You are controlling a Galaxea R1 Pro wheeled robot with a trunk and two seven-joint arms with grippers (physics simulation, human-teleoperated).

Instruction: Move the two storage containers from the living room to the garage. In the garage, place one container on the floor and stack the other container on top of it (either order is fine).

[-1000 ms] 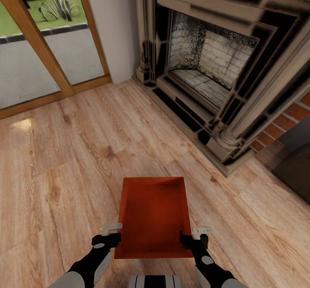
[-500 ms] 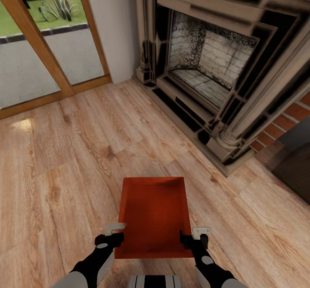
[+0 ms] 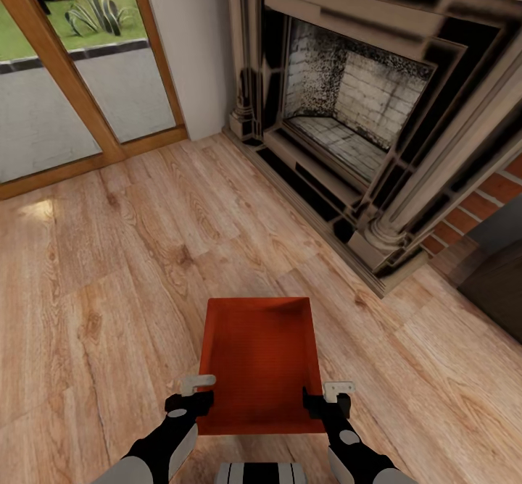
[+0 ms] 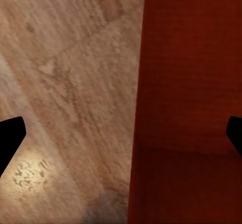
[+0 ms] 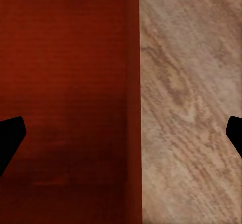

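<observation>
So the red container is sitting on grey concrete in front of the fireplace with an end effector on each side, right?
Not concrete. The head view shows the red container on a light wood-plank floor in front of the fireplace, with the left end effector and right end effector flanking it.

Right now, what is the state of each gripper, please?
Left gripper: open, straddling the left wall of the red bin.
Right gripper: open, straddling the bin's right wall.

I see no words, numbers or signs to read here. The red bin [image 3: 259,361] has plain sides, and the fireplace [image 3: 355,122] and wood floor [image 3: 109,266] have none either.
</observation>
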